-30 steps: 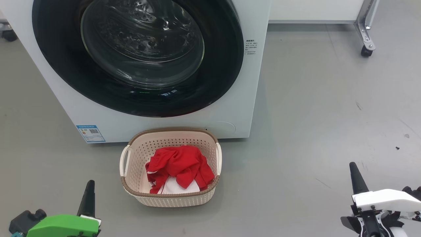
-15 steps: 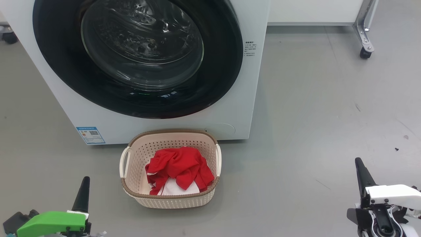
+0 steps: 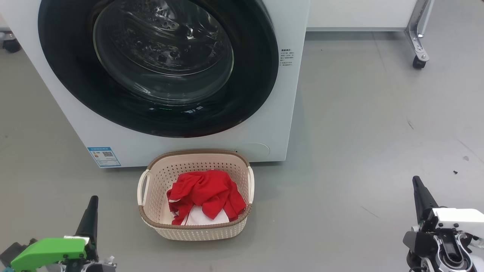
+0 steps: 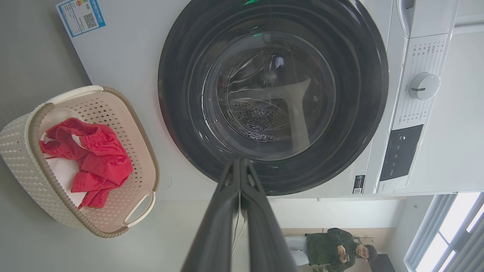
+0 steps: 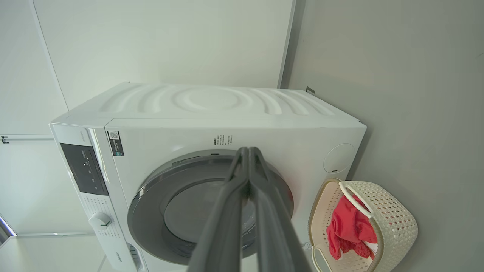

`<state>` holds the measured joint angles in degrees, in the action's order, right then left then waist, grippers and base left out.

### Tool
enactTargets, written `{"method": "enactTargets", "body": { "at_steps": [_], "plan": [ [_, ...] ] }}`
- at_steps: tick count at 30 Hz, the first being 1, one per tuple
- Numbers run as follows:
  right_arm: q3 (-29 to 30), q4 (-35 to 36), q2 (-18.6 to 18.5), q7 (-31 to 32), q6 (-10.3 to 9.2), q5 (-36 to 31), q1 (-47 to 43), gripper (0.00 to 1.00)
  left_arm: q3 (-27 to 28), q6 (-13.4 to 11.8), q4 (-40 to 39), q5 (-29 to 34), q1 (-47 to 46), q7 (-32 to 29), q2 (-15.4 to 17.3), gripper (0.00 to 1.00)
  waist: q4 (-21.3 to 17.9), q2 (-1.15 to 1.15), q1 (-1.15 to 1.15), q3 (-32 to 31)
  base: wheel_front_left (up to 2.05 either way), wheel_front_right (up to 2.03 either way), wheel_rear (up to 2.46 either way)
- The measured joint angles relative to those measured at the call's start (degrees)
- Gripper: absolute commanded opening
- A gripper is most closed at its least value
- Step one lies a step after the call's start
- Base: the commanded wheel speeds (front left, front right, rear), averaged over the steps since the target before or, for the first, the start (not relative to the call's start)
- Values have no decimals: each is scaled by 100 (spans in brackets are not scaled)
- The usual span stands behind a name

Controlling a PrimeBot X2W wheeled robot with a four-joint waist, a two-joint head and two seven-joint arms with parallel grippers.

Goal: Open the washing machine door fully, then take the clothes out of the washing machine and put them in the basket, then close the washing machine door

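Note:
The washing machine stands white at the back, and its door, black-rimmed with a glass bowl, lies flat against its front. On the floor just before it sits the cream basket with the red and white clothes heaped inside. My left gripper is low at the left of the basket, shut and empty. My right gripper is far right of the basket, shut and empty.
Grey floor spreads to the right of the machine. A metal frame leg on a castor stands at the back right. A person stands in the distance of the left wrist view, near a window.
Both grippers have drawn back and outward, slightly higher in the head view, away from the basket. The basket, the clothes and the door stand as before.

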<state>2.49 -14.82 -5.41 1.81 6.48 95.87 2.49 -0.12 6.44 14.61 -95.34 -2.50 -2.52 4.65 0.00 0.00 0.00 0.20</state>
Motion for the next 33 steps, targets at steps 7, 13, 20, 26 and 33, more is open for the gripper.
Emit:
{"method": "enactTargets", "body": {
  "at_steps": [7, 13, 20, 26, 33],
  "plan": [
    [4, -26, 0, 1, 1, 0, 56, 0, 1, 1, 23, 0, -1, -1, 0, 0, 0, 0, 0, -1, 0, 0, 0],
    [10, -40, 0, 44, 2, 0, 56, 0, 4, 43, 40, 0, -3, -1, 0, 0, 0, 0, 0, -2, 0, 0, 0],
    [15, -48, 0, 44, 2, 0, 57, 0, 5, 43, 70, 0, -6, -1, 0, 0, 0, 0, 0, -2, 0, 0, 0],
    [18, -56, 0, 49, 3, 0, 57, 0, 7, 43, 86, 0, -11, -2, 0, 0, 0, 0, 0, -3, 0, 0, 0],
    [22, -69, 0, 49, 12, 0, 58, 0, 11, 43, 104, 1, -15, -29, 0, 0, 0, 0, 0, -3, 0, 0, 0]
  ]
}}
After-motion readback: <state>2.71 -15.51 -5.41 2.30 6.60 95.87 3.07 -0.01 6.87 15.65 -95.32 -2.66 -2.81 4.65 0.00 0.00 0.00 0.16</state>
